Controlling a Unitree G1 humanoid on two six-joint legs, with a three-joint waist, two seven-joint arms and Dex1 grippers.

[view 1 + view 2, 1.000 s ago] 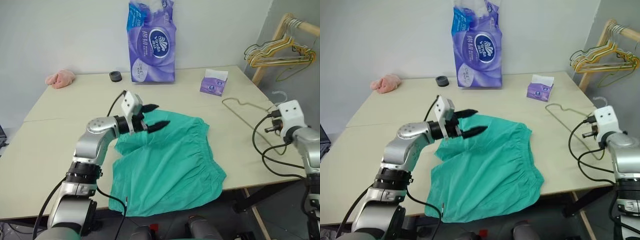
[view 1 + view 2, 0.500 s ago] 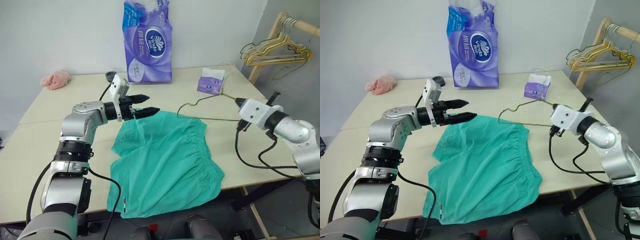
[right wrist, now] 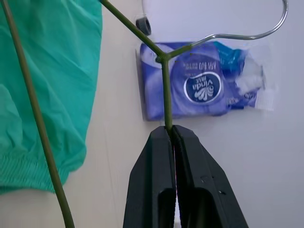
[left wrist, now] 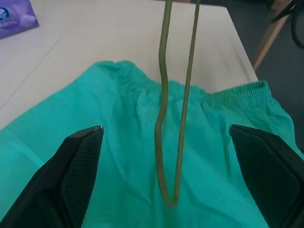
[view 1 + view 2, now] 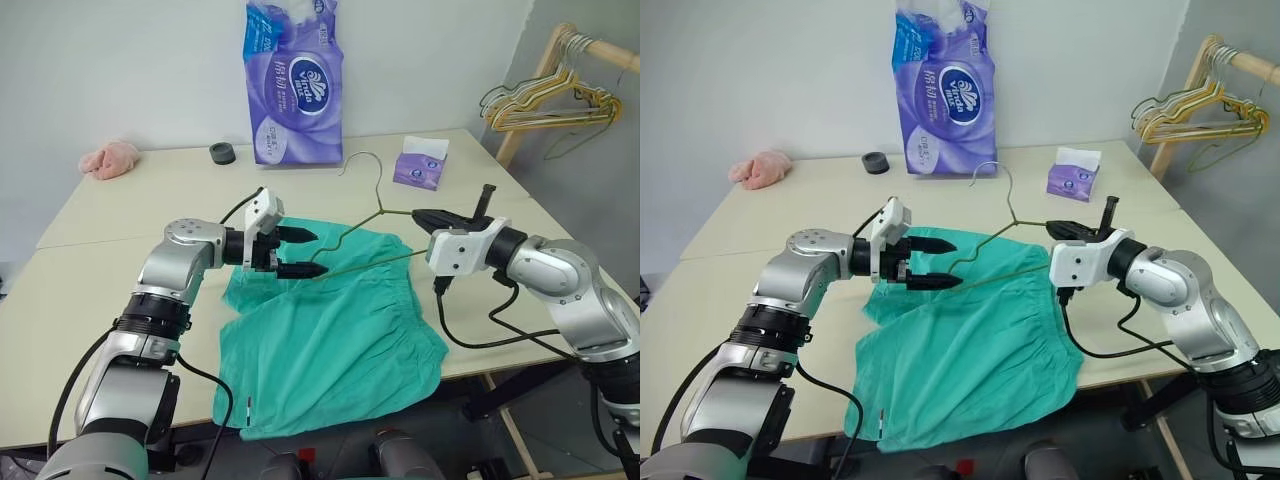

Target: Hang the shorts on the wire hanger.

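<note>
- We see the right end effector [image 5: 1058, 228] clenched on the wire hanger [image 5: 992, 240], carrying it in the air above the shorts [image 5: 965, 340], hook upward.
- The left end effector [image 5: 933, 262] is released, jaws wide, with the hanger's far corner between them.
- The shorts lie flat on the surface [image 5: 760, 330], near its front edge.
- We judge the step calls for pinching that corner firmly, keeping the wire level, then threading it into the waist opening without dragging the fabric.
- Count: 1 shorts, 1 hanger in hand, 1 bunch of hangers [image 5: 1195, 110] on a rack, 1 tissue pack [image 5: 952, 95], 1 tissue box [image 5: 1072, 176], 1 pink cloth [image 5: 760, 168].
</note>
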